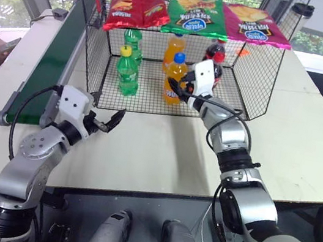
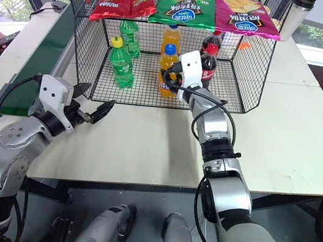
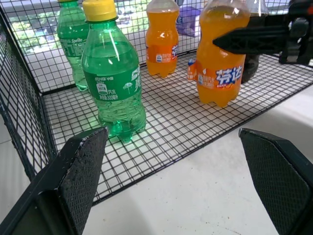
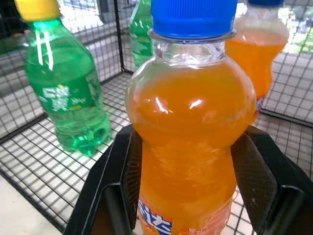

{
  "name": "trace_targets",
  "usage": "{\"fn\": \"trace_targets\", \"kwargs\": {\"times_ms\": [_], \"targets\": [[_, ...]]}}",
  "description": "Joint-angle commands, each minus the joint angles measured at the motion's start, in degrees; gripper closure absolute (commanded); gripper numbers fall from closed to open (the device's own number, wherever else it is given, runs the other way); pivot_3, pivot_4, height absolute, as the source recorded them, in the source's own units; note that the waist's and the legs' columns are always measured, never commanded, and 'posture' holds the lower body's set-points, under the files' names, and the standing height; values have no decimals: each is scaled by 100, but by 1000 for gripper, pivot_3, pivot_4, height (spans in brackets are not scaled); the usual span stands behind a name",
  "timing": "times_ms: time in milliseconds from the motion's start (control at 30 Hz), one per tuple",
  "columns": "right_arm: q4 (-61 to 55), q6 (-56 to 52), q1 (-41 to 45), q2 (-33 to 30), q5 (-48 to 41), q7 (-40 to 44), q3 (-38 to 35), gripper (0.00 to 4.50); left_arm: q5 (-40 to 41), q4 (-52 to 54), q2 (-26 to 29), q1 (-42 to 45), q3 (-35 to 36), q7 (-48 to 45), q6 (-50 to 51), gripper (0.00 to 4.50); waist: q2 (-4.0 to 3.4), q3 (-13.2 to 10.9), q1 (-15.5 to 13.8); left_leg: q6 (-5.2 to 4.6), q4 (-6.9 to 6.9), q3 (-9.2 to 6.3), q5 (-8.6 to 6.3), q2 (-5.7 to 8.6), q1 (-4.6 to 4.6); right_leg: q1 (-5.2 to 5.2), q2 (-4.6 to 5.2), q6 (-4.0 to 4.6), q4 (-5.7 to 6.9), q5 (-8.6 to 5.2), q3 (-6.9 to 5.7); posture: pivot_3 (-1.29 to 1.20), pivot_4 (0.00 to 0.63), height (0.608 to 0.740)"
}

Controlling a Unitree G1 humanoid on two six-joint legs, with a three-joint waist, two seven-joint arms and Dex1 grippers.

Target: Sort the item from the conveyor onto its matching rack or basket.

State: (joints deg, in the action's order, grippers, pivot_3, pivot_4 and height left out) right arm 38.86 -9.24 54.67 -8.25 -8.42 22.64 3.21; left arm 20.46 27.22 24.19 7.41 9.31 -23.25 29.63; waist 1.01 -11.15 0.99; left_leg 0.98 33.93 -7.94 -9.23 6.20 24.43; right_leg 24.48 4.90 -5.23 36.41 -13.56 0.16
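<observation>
Orange soda bottle (image 4: 190,147) upright on cage (image 1: 240,97) floor, clamped by right gripper (image 1: 182,90) fingers | left gripper (image 1: 107,121) fingers wide, 7 o'clock of cage

Orange soda bottle (image 4: 191,147): base cut off by the frame edge in the right wrist view; label partly hidden by the right gripper (image 4: 188,188) fingers. Cola bottle (image 1: 215,58): lower body hidden behind the right wrist housing. Conveyor (image 1: 50,62): far end cut off behind the wire cage (image 1: 95,54). Chip bag print too small to read
</observation>
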Motion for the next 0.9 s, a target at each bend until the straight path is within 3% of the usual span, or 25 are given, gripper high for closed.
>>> {"fn": "trace_targets", "kwargs": {"times_ms": [33,200,567,900], "targets": [[4,378,397,73,-14,-86,-223,2440,-28,106,44,106,-51,-11,-100,38,0,0,0,0,0,0,0,-1,0,0,-1,0,0,0,0,0,150,739],[230,546,404,86,18,-70,-292,78,-41,16,70,169,-89,-56,-145,0,-1,0,3,0,0,1,0,-2,0,1,-4,1,0,1,3,0,150,739],[-783,20,-25,-129,54,223,-182,25,-59,-63,73,146,-115,-95,-195,0,-3,1,-7,1,0,4,1,-7,-6,-1,-11,5,0,3,14,0,150,739],[-2932,-1408,-1285,-935,-166,612,-254,25,-140,-147,-100,54,-343,-62,-302,0,-3,2,-23,1,0,14,0,-7,-6,-2,-11,8,-3,2,27,0,150,739]]}}
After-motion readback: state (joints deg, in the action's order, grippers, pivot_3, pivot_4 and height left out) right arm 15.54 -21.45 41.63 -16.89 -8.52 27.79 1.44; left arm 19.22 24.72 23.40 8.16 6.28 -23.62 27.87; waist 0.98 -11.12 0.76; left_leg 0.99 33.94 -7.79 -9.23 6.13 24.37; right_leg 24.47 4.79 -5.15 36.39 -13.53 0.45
